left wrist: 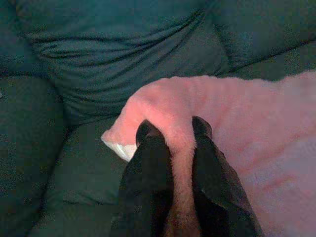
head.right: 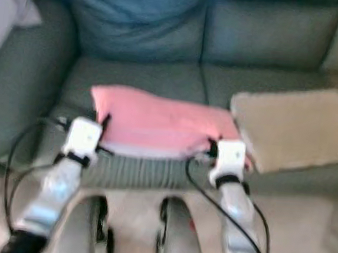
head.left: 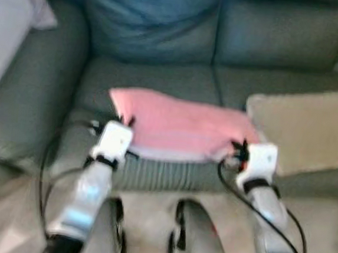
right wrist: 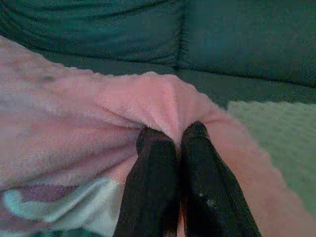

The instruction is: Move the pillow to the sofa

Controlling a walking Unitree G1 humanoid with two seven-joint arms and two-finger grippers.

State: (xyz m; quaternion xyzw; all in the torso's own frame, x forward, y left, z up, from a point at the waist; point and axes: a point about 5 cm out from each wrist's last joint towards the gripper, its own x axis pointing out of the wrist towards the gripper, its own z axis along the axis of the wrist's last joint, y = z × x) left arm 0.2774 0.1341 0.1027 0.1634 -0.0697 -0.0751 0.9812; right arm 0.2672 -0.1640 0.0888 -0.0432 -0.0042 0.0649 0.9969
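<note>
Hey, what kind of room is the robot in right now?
Probably a living room. There's a dark green sofa with a blue cushion against its back, a tan cushion on the seat, and a pink pillow pinched by the left gripper and right gripper.

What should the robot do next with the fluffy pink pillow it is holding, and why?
Probably lower it onto the seat, then open both and let go. The left pincer and right pincer each pinch an edge of the fluffy pink pillow, which is still held up over the seat of the grey-green sofa, beside a beige cushion. It still needs to be set down.
</note>
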